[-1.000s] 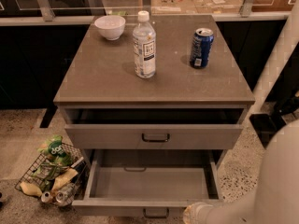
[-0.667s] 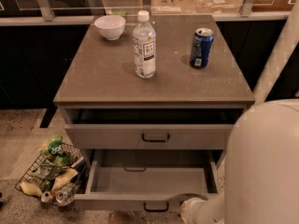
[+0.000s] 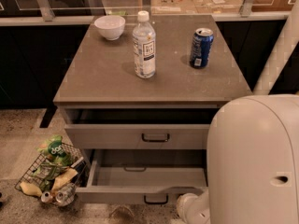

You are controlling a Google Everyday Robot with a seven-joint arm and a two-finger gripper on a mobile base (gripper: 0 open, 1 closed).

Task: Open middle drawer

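The middle drawer (image 3: 140, 194) stands pulled far out under the top drawer, and its grey interior shows. Its small dark bar handle (image 3: 155, 199) is on the front, near the bottom of the view. My gripper (image 3: 188, 207) is at the bottom edge, just right of that handle and close to the drawer front. Only its white wrist end shows. The rest is hidden behind my large white arm link (image 3: 254, 162). The lowest drawer is out of view.
The top drawer (image 3: 135, 135) is slightly ajar. On the cabinet top (image 3: 103, 73) stand a white bowl (image 3: 110, 27), a clear water bottle (image 3: 144, 45) and a blue can (image 3: 201, 48). A wire basket of trash (image 3: 51, 174) sits on the floor at left.
My white arm link has swung into view and now fills the lower right. The wrist end has shifted slightly toward the cabinet. The open drawer's front sits a little further in than a second ago.
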